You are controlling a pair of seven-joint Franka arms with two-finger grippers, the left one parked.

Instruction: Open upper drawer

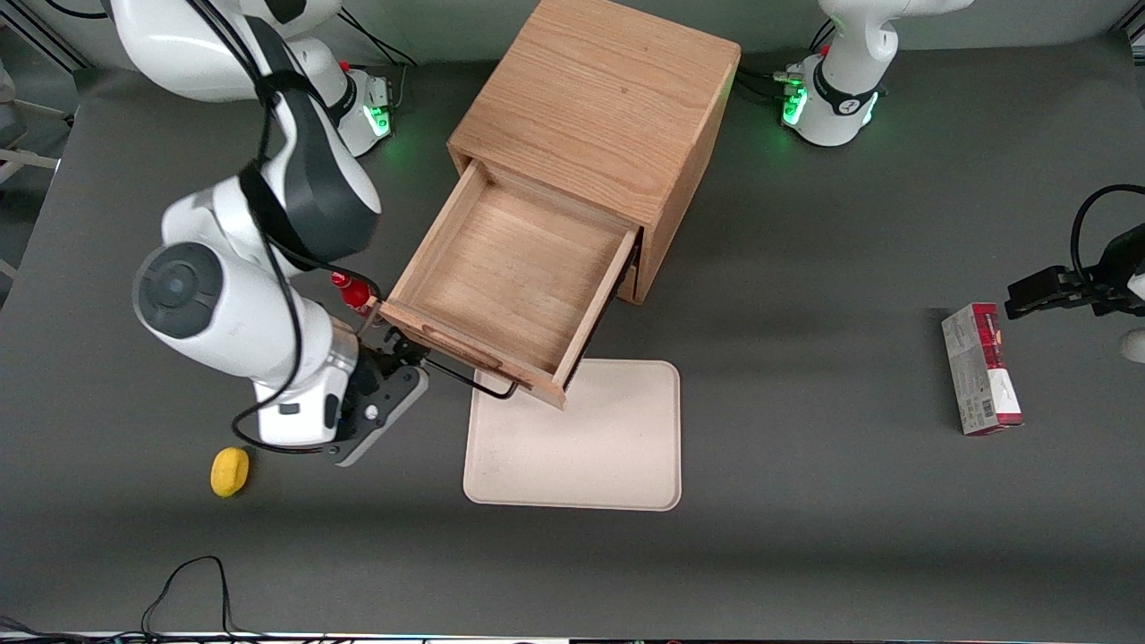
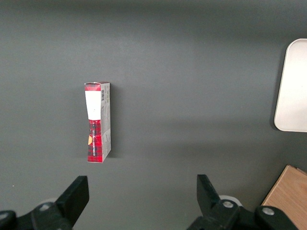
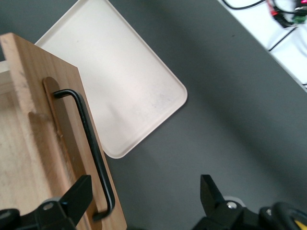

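Observation:
The upper drawer (image 1: 510, 268) of the light-oak cabinet (image 1: 599, 98) stands pulled far out, its plain wood inside bare. Its thin dark bar handle (image 1: 470, 376) runs along the drawer front, which faces the front camera. My gripper (image 1: 402, 362) is at the handle's end toward the working arm's side, a little apart from it. In the right wrist view the gripper (image 3: 144, 201) is open, and the handle (image 3: 91, 153) lies just inside one finger (image 3: 76, 194), not clamped. The lower drawer is hidden under the upper one.
A cream tray (image 1: 577, 438) lies flat on the table below the drawer front, nearer the front camera. A yellow object (image 1: 230, 470) lies near my arm. A red item (image 1: 353, 291) sits by the drawer's corner. A red-and-grey box (image 1: 981, 368) lies toward the parked arm's end.

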